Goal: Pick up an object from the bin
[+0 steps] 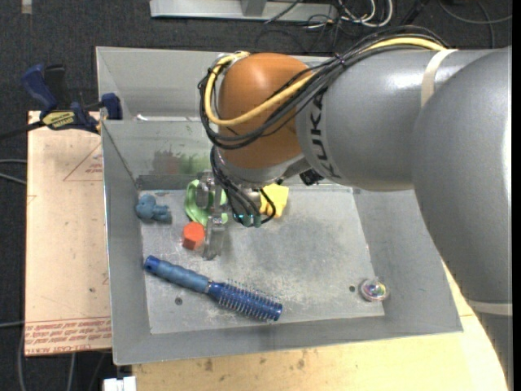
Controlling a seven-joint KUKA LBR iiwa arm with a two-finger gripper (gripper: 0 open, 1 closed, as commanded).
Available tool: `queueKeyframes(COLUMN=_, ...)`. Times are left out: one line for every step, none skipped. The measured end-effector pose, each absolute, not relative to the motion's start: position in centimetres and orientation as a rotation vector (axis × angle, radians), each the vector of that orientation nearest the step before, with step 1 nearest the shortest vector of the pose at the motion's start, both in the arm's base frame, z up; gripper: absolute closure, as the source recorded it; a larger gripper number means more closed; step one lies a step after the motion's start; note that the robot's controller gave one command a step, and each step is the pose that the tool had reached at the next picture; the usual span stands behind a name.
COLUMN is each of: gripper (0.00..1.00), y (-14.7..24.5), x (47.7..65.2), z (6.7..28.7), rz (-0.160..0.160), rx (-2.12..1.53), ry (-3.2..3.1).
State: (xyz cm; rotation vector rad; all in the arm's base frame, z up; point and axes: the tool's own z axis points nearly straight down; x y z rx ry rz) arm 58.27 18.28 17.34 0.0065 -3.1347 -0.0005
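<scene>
My gripper (214, 247) hangs below the arm's wrist, down near the bin floor in the left middle of the bin. A small orange-red block (193, 235) lies right beside it on its left, close to or touching it. Behind the gripper a translucent green piece (195, 199) stands, partly hidden by it. A yellow thing (278, 199) peeks out from under the wrist to the right. A blue hairbrush (213, 289) lies slantwise on the floor just in front of the gripper.
A small blue figure (151, 208) rests by the left wall. A small shiny round thing (374, 290) sits near the front right corner. The arm and its orange cover hang over the back and right of the bin.
</scene>
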Motion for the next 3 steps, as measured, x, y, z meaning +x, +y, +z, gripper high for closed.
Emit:
queueKeyframes(gripper=0.00, y=17.9, x=49.4, z=8.1, rz=0.002, rx=0.210, ry=-3.125)
queueKeyframes(gripper=1.00, y=17.9, x=49.8, z=8.4, rz=-0.002, rx=0.207, ry=-3.133)
queueKeyframes(gripper=1.00, y=21.4, x=48.9, z=22.1, rz=-0.007, rx=0.239, ry=-3.141)
